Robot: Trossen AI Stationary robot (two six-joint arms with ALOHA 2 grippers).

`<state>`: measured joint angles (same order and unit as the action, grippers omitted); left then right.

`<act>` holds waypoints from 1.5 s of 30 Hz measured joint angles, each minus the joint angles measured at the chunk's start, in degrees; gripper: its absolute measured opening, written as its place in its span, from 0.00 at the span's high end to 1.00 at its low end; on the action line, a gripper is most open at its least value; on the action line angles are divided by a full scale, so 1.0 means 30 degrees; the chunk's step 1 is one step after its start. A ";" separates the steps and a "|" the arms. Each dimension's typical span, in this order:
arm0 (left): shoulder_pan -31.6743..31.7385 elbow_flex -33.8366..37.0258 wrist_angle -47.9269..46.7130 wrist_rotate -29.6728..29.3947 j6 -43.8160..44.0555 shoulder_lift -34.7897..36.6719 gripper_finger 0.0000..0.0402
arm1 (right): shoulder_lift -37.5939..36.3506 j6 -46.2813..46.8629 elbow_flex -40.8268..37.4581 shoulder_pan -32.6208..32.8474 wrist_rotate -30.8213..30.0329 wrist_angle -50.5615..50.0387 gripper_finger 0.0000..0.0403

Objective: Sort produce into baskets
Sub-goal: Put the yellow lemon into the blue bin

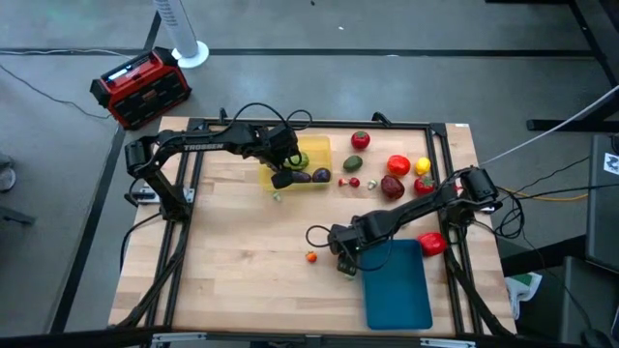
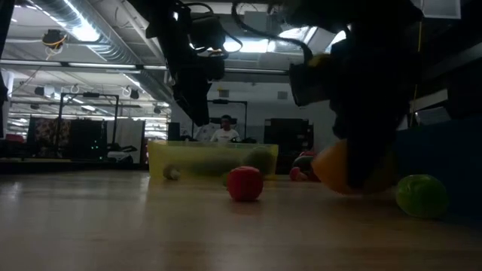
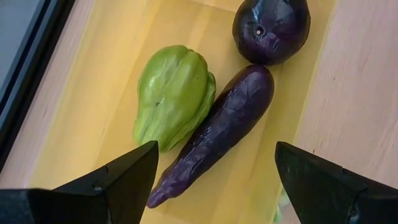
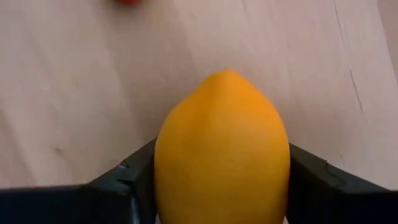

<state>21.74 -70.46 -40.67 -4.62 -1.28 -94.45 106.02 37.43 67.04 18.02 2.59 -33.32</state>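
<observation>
My right gripper (image 1: 345, 263) stands by the left far corner of the teal basket (image 1: 398, 288), its fingers closed on an orange-yellow lemon (image 4: 222, 149); in the high view the gripper hides the fruit. My left gripper (image 3: 214, 163) hovers open above the yellow basket (image 1: 311, 147), touching nothing. In that basket lie a green pepper-like vegetable (image 3: 173, 93), a long purple eggplant (image 3: 224, 127) and a round one (image 3: 271, 28). More produce lies on the table at the far right, among it a red tomato (image 1: 360, 140) and a yellow fruit (image 1: 423, 166). My right gripper pinches the lemon between its two fingers, one on each side of its widest part (image 4: 163, 171). The fingers come steeply from above, pointing down. In the low view the lemon (image 2: 343, 172) sits low at the tabletop; whether it is lifted clear I cannot tell.
A small red fruit (image 1: 310, 256) lies on the table left of my right gripper. A red pepper (image 1: 432, 244) rests by the teal basket's far right corner. The low view shows a green fruit (image 2: 422, 196) close by. A red-and-black box (image 1: 140, 87) stands on the floor beyond the table.
</observation>
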 joint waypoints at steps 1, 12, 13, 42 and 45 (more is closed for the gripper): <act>-0.0001 0.0000 0.0002 0.0000 0.0000 0.0000 0.20 | -0.0031 -0.0152 0.0308 0.0000 0.0000 -0.0097 0.43; 0.0002 0.0000 -0.0074 0.0000 -0.0054 0.0000 0.20 | -0.0175 -0.1575 0.5645 0.0007 0.0000 -0.6470 0.31; 0.0006 0.0000 -0.0080 0.0000 -0.0054 0.0000 0.20 | -0.0175 -0.1580 0.6163 0.0022 0.0000 -0.7121 0.31; -0.0673 0.0000 -0.0070 0.0000 -0.0256 0.0000 0.20 | -0.0065 -0.0574 0.8235 0.5891 -0.2504 -1.4876 0.33; -0.1028 0.0000 0.0077 0.0000 -0.0393 0.0000 0.20 | 0.0047 -0.0571 0.8235 0.5886 -0.2327 -1.4834 0.33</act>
<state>18.66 -70.46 -40.44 -4.62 -2.46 -94.45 106.16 35.72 91.74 35.68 -4.39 -77.83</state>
